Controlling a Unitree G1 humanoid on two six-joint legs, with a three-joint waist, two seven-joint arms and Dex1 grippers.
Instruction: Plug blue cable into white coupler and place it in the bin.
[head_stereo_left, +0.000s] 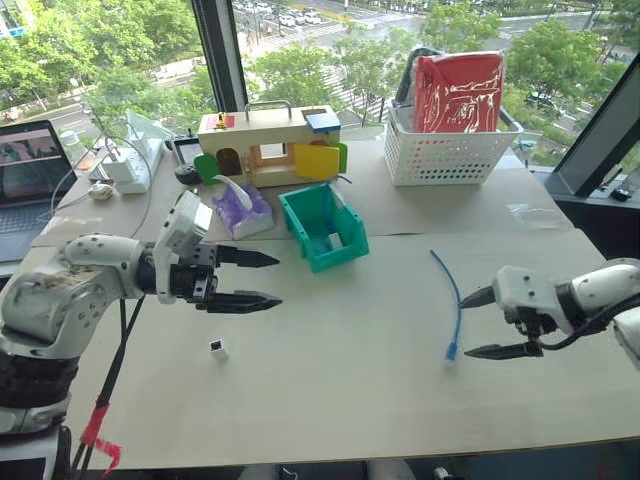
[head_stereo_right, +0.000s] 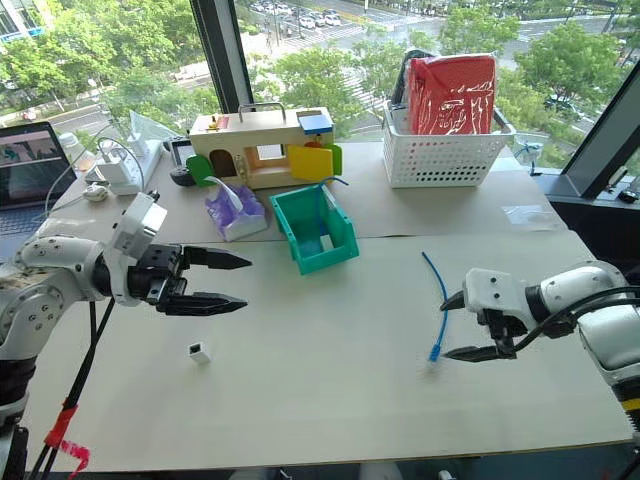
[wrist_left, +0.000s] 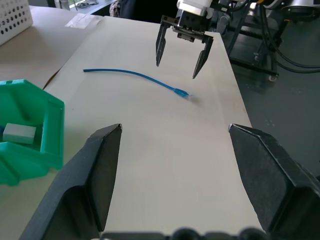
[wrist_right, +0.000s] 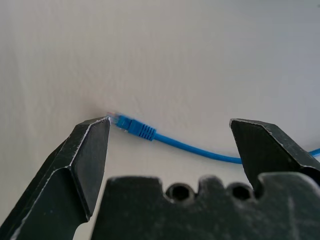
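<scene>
Right fingers (wrist_right: 170, 150) spread, straddling blue cable's (wrist_right: 190, 147) plug end; left fingers (head_stereo_left: 262, 279) spread, empty.

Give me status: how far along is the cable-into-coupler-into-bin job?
Nothing is finished yet. The blue cable lies loose on the table, unplugged, and the white coupler sits apart from it near the front left. In hand: the right gripper is open, straddling the cable's near plug end, not gripping yet. The left gripper is open and holds nothing. Left: grasp cable and coupler, plug them together, drop them into the bin.
</scene>
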